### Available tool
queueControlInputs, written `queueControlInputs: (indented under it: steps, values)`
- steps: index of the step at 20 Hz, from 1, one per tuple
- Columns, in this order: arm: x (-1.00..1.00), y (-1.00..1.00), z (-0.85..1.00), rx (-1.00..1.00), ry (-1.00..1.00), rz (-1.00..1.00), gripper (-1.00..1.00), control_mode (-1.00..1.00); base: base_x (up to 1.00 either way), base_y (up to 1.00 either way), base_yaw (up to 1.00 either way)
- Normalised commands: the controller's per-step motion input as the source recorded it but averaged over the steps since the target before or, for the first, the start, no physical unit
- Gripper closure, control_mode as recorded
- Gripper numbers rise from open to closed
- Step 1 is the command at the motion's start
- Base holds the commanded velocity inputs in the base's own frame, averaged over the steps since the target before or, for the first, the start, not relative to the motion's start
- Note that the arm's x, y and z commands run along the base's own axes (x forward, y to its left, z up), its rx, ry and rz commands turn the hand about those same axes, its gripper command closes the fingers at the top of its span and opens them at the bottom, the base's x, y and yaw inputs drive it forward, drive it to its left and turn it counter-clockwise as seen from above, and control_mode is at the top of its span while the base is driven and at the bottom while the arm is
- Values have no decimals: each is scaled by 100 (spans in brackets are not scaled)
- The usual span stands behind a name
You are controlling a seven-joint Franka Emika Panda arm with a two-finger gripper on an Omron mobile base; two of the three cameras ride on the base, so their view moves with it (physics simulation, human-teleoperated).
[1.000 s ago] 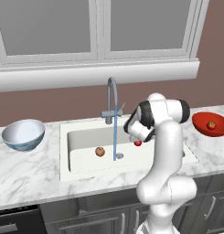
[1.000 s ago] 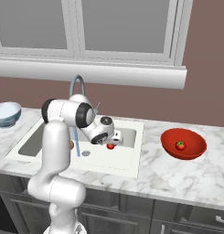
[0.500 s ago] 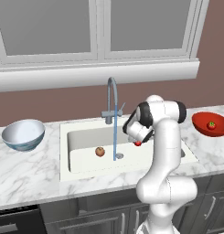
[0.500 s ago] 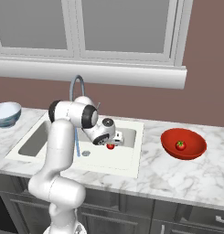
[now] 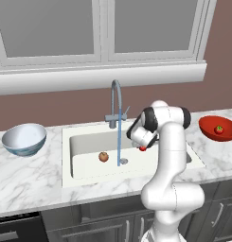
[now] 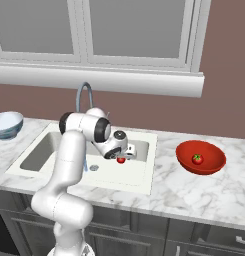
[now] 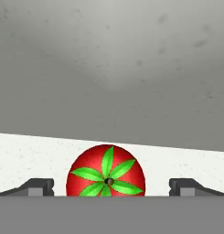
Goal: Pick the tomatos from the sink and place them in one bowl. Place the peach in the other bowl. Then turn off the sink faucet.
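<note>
Home kitchen: marble counter [image 5: 32, 179], sink [image 5: 89, 160], faucet [image 5: 116, 108], window [image 5: 103, 28].

- You ran a glossy white arm [image 5: 170, 156] built of fat, rounded tube segments, smooth all over, with no cables or markings you could make out.
- Its joints wore dark, near-black bands and round dark caps, clearest at the elbow-like bend [image 6: 101, 131] near the top.
- The lowest segment swelled into a bulbous white shoulder [image 5: 173, 197] above a narrower white column.
- The hand was a compact white block with a dark round fitting on its side [image 6: 119, 136].
- Your gripper [image 7: 111, 188] ended in two small dark grey finger tips [image 7: 38, 185], each blocky and stepped, with a flat top and a sloped outer edge.
</note>
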Motion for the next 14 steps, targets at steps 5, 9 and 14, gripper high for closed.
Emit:
queueControlInputs:
  steps: [5, 9, 14]
  values:
    - [16, 0, -17, 0, 0, 0, -100, -100, 0, 0, 0]
    - [14, 0, -23, 0, 0, 0, -100, -100, 0, 0, 0]
    - [10, 0, -24, 0, 0, 0, 100, -100, 0, 0, 0]
